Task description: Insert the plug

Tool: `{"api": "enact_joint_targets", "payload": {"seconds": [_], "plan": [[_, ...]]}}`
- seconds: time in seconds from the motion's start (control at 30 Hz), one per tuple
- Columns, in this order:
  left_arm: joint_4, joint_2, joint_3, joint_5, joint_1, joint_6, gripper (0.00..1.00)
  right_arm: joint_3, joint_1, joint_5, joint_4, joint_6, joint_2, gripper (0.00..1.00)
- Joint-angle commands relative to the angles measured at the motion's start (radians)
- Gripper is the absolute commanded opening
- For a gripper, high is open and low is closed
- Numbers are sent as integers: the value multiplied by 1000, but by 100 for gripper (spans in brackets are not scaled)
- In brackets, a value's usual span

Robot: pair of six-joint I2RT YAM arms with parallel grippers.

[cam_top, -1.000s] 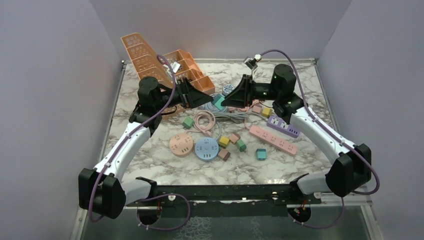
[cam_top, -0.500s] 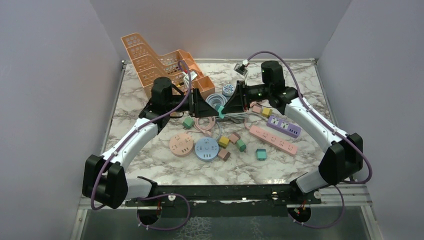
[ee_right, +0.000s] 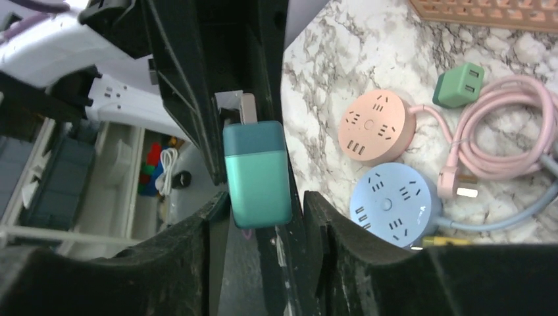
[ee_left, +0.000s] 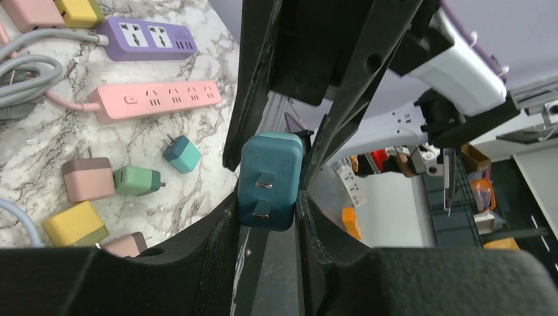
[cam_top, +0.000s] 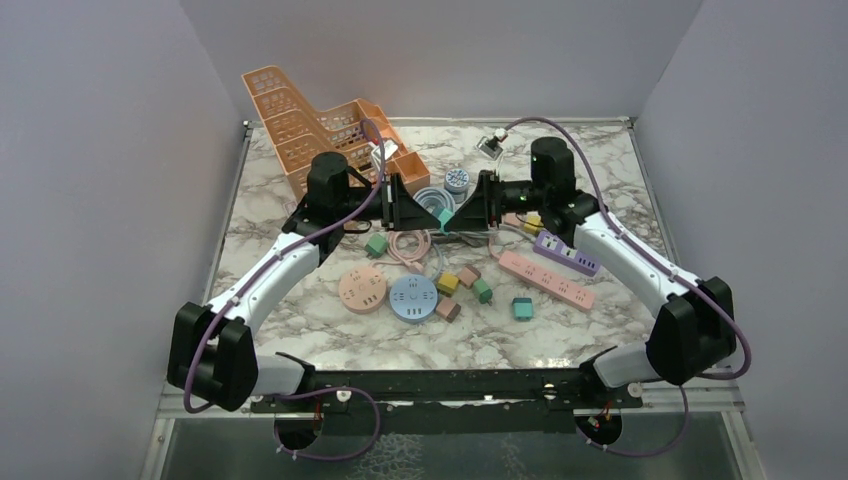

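Teal plug (ee_left: 270,181) is held off the marble table (cam_top: 620,330), toward 12 o'clock from the table's centre, where both arms meet tip to tip. Left gripper (ee_left: 266,217) is clamped on the plug's lower end, pads touching both sides, with the two flat prongs facing its wrist camera. Right gripper (ee_right: 263,214) straddles the opposite end with its jaws slightly parted and a thin gap showing on one side. Pink power strip (cam_top: 546,279) lies at 4 o'clock from the plug, with the purple power strip (cam_top: 566,252) just behind it. Round pink socket (cam_top: 362,290) and round blue socket (cam_top: 412,298) lie side by side at 7 o'clock. Orange basket (cam_top: 300,120) stands at 10 o'clock.
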Motion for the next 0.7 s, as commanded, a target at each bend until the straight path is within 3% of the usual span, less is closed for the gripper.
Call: {"api": "enact_joint_targets", "payload": {"seconds": [0.0, 0.13, 0.27, 0.67], "plan": [[97, -48, 19, -96, -12, -81, 0, -110, 1, 190, 312, 307, -82, 47], [153, -69, 24, -159, -27, -170, 0, -169, 2, 352, 397, 495, -103, 51], [201, -88, 15, -205, -39, -236, 0, -294, 3, 400, 657, 687, -131, 54], [295, -104, -12, -238, -47, -370, 0, -299, 6, 463, 916, 817, -103, 45]]}}
